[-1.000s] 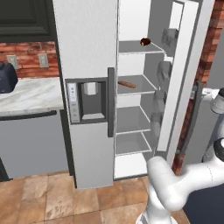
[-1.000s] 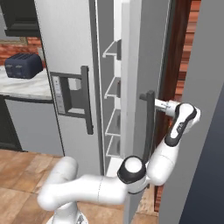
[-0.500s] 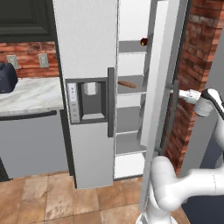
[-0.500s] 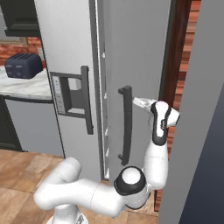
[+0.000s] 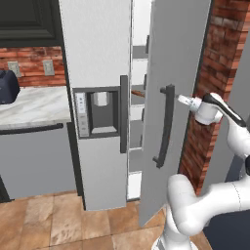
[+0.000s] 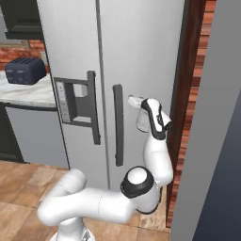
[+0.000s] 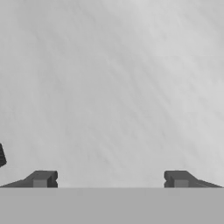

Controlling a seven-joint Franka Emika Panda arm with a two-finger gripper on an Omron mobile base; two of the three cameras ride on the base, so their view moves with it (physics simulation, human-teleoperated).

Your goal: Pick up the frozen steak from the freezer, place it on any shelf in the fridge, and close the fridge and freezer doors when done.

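Observation:
The steak is hidden behind the fridge door [image 5: 183, 58], which stands a narrow gap short of shut. Through that gap I see white shelves and a brown item [image 5: 138, 93] on one of them. In the right base view the fridge door [image 6: 141, 47] looks almost flush. The freezer door [image 5: 97, 58] with its dispenser is shut. My gripper [image 5: 181, 100] [image 6: 133, 100] presses against the fridge door's outer face, just right of its dark handle [image 5: 166, 124]. In the hand view the gripper [image 7: 110, 179] is open, fingers wide apart, nothing between them, facing the grey door.
A dark toaster [image 5: 7, 87] [image 6: 26, 70] sits on the marble counter [image 5: 34, 105] left of the fridge, above a grey dishwasher [image 5: 34, 156]. A brick wall [image 5: 219, 49] flanks the fridge on the right. A tall grey panel [image 6: 212, 117] stands at the far right.
The fridge door has swung from wide open to nearly shut, with my gripper travelling leftward against it. Most of the shelves and the dark red item on the top shelf have gone out of sight.

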